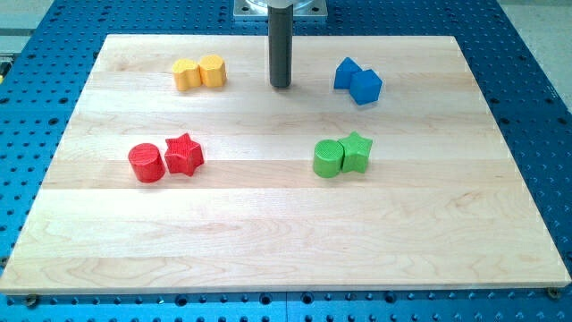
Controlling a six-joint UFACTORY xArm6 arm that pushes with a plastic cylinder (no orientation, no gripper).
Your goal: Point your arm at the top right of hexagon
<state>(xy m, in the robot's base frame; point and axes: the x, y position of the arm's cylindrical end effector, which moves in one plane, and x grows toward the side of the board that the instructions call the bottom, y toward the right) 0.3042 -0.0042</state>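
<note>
Two yellow blocks touch near the view's top left. The right one [213, 71] looks like a hexagon. The left one [186, 75] has a lobed outline that I cannot name. My tip [281, 86] stands on the board to the right of the yellow hexagon, a block's width or more away and touching nothing. It is about midway between the yellow pair and the blue pair.
A blue block [345, 72] touches a blue cube [366, 87] at the top right. A red cylinder [147, 163] and a red star [184, 154] sit at the left. A green cylinder [328, 158] and a green star [356, 150] sit right of centre. The wooden board [286, 250] lies on a blue perforated table.
</note>
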